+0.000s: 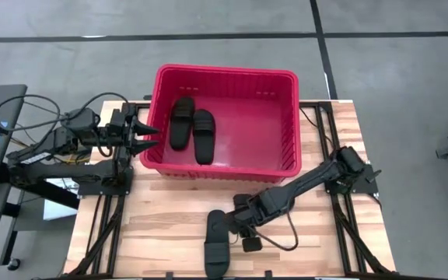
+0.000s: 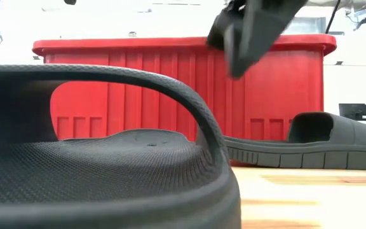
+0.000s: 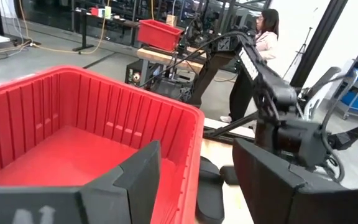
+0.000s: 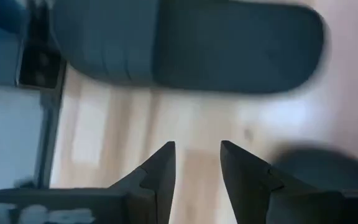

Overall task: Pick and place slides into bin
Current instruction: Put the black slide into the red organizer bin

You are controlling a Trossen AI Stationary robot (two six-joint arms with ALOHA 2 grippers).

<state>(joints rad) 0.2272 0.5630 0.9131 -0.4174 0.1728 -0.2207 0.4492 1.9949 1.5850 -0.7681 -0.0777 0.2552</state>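
Black slide (image 1: 215, 243) lies just beside the right gripper (image 1: 239, 228), jaws apart, empty.

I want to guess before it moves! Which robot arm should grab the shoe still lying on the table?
The right one, probably. The right gripper hangs just beside the slide on the wooden table, its fingers open and empty. The left gripper waits far off at the bin wall, where two slides already lie.
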